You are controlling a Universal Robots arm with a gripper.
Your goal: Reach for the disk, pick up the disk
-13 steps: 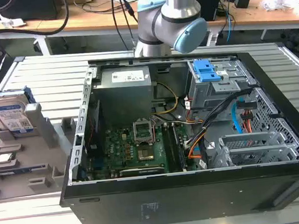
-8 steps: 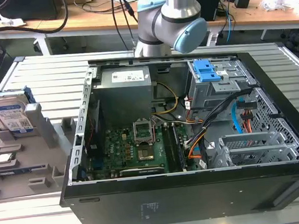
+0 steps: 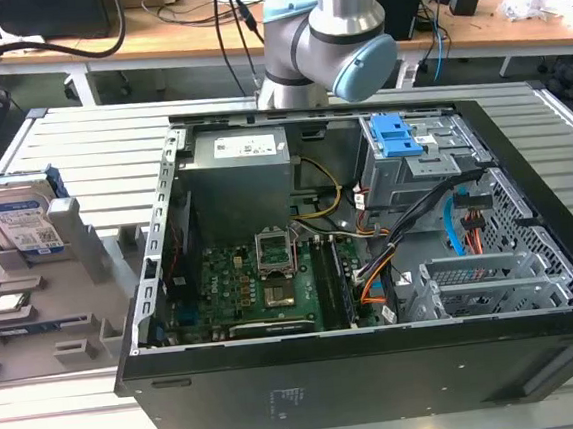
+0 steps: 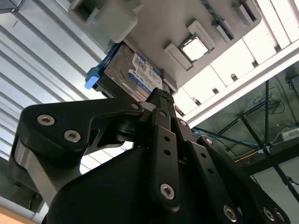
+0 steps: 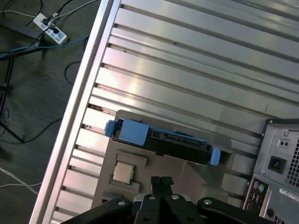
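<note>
Disk (image 3: 21,220) is standing untouched in its grey holder (image 3: 78,243) at the exterior view's left; we are hovering nearby, gripper (image 5: 161,181) clenched and empty, pickup not yet done.

The arm (image 3: 335,20) aims downward, its fingers (image 5: 156,185) pressed together.

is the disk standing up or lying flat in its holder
Standing on edge: in the exterior view the disk sits upright in a slot of the grey holder, label facing the camera.
</note>
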